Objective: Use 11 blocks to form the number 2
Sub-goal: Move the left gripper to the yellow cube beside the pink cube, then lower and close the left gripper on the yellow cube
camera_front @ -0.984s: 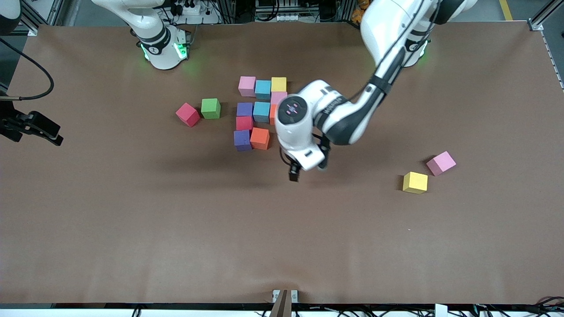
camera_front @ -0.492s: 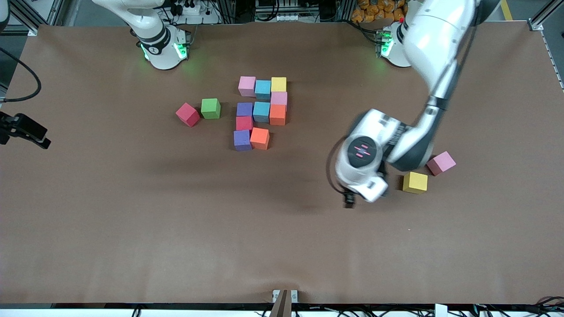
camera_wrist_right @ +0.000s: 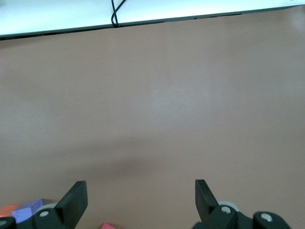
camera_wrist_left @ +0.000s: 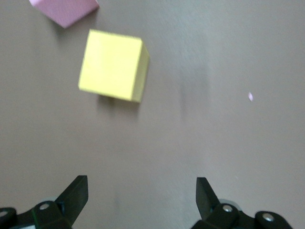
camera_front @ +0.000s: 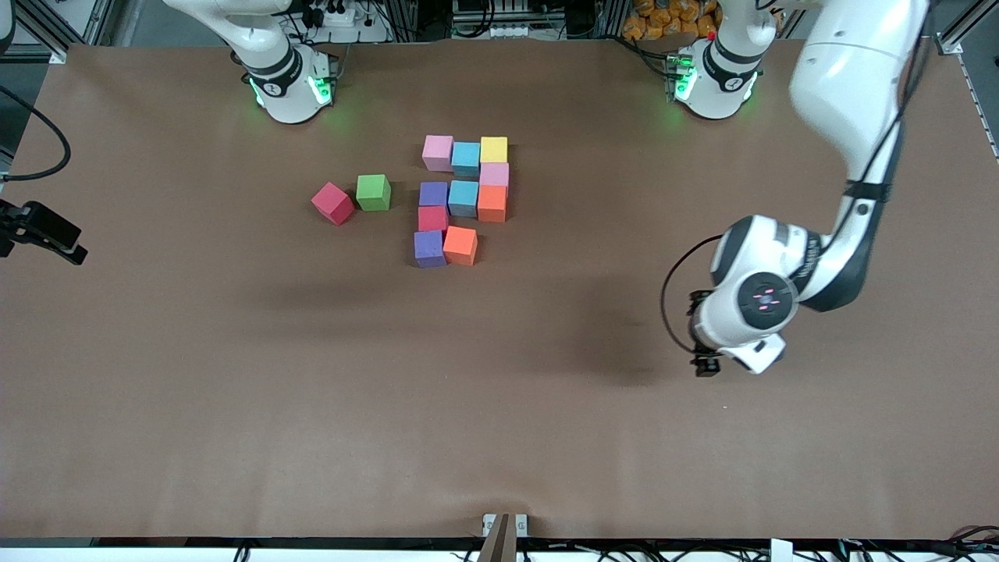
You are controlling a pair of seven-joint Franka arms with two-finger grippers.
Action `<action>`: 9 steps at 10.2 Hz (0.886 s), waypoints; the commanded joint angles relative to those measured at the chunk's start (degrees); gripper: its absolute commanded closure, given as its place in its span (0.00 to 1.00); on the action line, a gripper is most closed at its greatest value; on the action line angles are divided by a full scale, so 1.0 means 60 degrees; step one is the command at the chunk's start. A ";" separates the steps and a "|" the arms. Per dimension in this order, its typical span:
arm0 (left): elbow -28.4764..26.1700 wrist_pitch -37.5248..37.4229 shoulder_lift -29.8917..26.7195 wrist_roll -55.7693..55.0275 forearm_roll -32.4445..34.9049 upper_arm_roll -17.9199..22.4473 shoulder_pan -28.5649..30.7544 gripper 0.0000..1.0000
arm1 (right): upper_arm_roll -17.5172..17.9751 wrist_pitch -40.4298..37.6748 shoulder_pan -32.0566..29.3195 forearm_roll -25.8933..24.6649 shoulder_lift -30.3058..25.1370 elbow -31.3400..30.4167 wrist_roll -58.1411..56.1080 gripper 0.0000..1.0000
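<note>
Brown counter (camera_front: 234, 406): the number 2 (camera_front: 462, 201) sitting ten blocks in, bottom row one short. Left gripper (camera_wrist_left: 142, 198) has swung off it, now hovering w/ fingers wide, yellow block (camera_wrist_left: 113, 66) just ahead of the tips, likely next pick. Right gripper (camera_wrist_right: 141, 200) waiting at counter's edge, fingers wide too.

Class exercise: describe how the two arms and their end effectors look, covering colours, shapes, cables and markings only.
Both arms are glossy white with dark joint bands and green-lit bases. The left arm's round wrist cap bears pink marks, with a black cable looped beside it. The left end effector and right end effector have black wedge-shaped fingers.
</note>
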 commanded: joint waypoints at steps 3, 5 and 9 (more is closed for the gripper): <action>-0.2818 0.2019 -0.0984 0.1633 0.0171 -0.0992 0.1980 0.00 | 0.0153 -0.0161 -0.0022 0.0091 -0.0084 0.0022 -0.0117 0.00; -0.3186 0.2519 -0.0955 0.2191 0.0259 -0.0993 0.2260 0.00 | 0.0153 -0.0015 0.0327 0.0092 0.0003 0.0037 -0.0073 0.00; -0.3173 0.2725 -0.0896 0.2237 0.0494 -0.0978 0.2539 0.00 | 0.0139 0.0059 0.0491 0.0251 0.0019 -0.0007 -0.0073 0.00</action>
